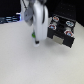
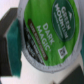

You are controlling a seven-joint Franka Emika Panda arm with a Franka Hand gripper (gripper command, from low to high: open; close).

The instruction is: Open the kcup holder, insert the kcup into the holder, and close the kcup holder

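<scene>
Where the wrist view is sharp, the hand [image 2: 37,42] grips the kcup [image 2: 47,30]; green lid apparently reads "Dark Magic".

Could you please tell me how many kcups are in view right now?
5. One kcup is between the end effector fingers, beside the kcup holder on the exterior view's left. The others are visible inside the holder.

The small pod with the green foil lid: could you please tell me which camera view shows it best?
The wrist view: the small green-lidded pod fills the frame, its lid print sharp, held by the hand. The exterior view shows only a tiny green speck.
</scene>
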